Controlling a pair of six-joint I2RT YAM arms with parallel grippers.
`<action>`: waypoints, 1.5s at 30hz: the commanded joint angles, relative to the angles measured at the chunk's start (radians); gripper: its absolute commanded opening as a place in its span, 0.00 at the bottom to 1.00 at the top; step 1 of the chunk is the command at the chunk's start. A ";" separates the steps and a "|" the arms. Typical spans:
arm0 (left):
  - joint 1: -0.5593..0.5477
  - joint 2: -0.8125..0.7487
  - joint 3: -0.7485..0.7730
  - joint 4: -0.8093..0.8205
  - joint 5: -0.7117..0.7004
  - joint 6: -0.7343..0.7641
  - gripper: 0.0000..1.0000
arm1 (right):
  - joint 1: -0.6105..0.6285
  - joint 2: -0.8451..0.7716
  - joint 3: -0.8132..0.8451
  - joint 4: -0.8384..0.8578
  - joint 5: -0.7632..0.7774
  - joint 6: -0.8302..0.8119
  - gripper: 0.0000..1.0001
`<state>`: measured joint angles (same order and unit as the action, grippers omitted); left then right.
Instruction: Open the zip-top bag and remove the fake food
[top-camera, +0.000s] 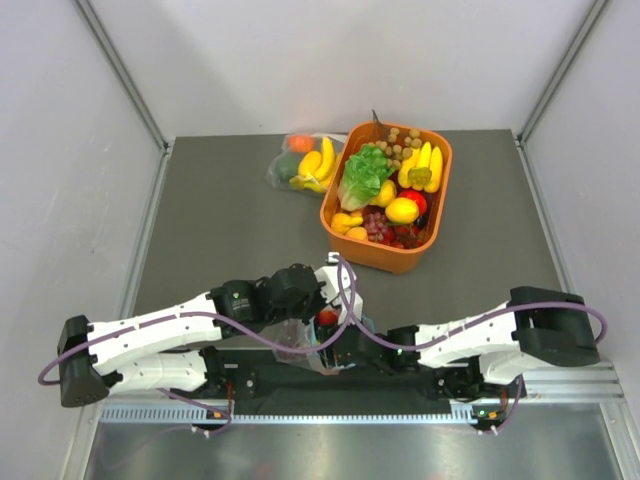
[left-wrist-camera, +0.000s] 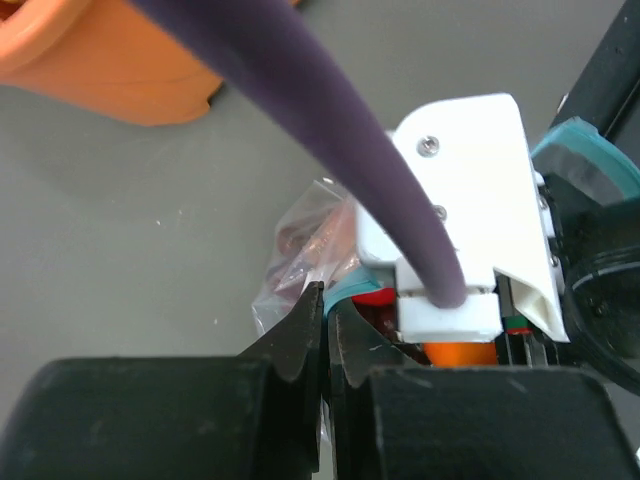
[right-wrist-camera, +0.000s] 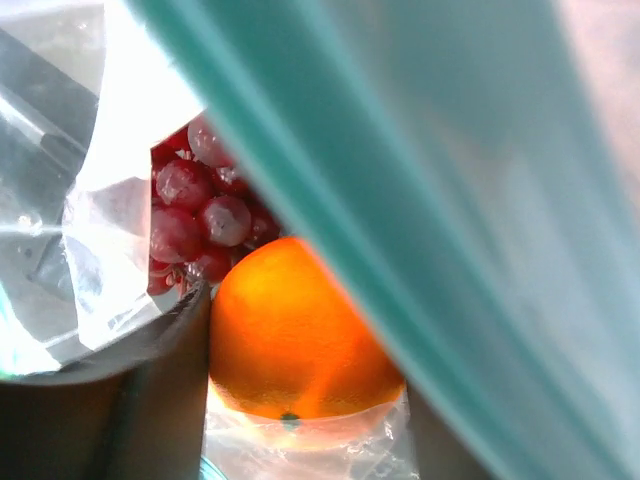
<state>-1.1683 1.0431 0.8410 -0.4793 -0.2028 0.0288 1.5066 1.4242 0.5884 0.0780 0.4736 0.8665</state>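
The left arm (top-camera: 170, 330) stretches low and rightward along the near edge of the table (top-camera: 220, 220), its left gripper (left-wrist-camera: 326, 300) pinched shut on the mouth of the bag (left-wrist-camera: 295, 265), which sits between the two wrists. The right arm (top-camera: 480, 330) reaches leftward. The right gripper (right-wrist-camera: 300, 385) is inside the bag, jaws either side of the orange (right-wrist-camera: 300, 320), grapes (right-wrist-camera: 200, 215) behind; whether they press it I cannot tell.

The left gripper (top-camera: 318, 322) and right gripper (top-camera: 352, 345) meet close together at the near edge of the table (top-camera: 220, 230), over a clear bag (top-camera: 298, 338). A red piece (top-camera: 327, 318) shows between them. The jaws are hidden. Well beyond them stands an orange basket (top-camera: 385, 255) of fruit, with a second bag (top-camera: 290, 165) of bananas against its left-arm side.
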 joint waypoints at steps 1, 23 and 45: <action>0.021 -0.011 0.024 0.168 -0.095 -0.010 0.04 | 0.073 0.021 -0.041 -0.141 -0.052 -0.009 0.43; 0.021 0.003 0.024 0.162 -0.095 -0.009 0.04 | 0.112 -0.619 -0.233 -0.290 0.281 0.155 0.28; 0.021 -0.011 0.020 0.156 -0.119 0.000 0.04 | 0.112 -0.878 -0.245 -0.121 0.752 0.014 0.24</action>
<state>-1.1797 1.0653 0.8452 -0.2138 -0.1459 -0.0010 1.6165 0.6075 0.3702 -0.0654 0.9443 0.9070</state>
